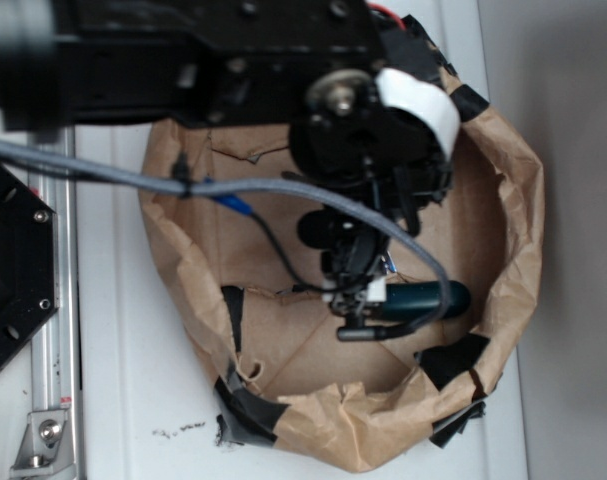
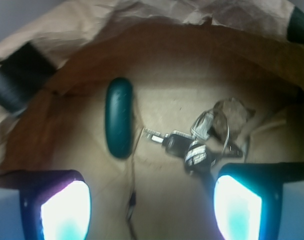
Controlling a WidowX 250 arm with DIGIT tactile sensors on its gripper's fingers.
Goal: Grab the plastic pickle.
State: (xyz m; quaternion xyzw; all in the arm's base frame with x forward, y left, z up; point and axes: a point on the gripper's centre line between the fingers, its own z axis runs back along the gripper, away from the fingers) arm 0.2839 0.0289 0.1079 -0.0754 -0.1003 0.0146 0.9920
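The plastic pickle (image 2: 118, 117) is a glossy dark green capsule lying on the brown paper floor. In the wrist view it sits ahead of my left finger (image 2: 64, 210), pointing away from me. From outside, the pickle (image 1: 428, 298) lies just right of my gripper (image 1: 361, 310), partly crossed by a grey cable. My gripper (image 2: 152, 207) is open, with only bare paper between its fingers. It hovers low inside the paper basin, short of the pickle and not touching it.
A bunch of silver keys (image 2: 202, 140) lies ahead of my right finger. The crumpled paper wall (image 1: 513, 200) with black tape patches (image 1: 453, 358) rings the area. An aluminium rail (image 1: 53, 300) and a black plate (image 1: 8, 270) stand at the left.
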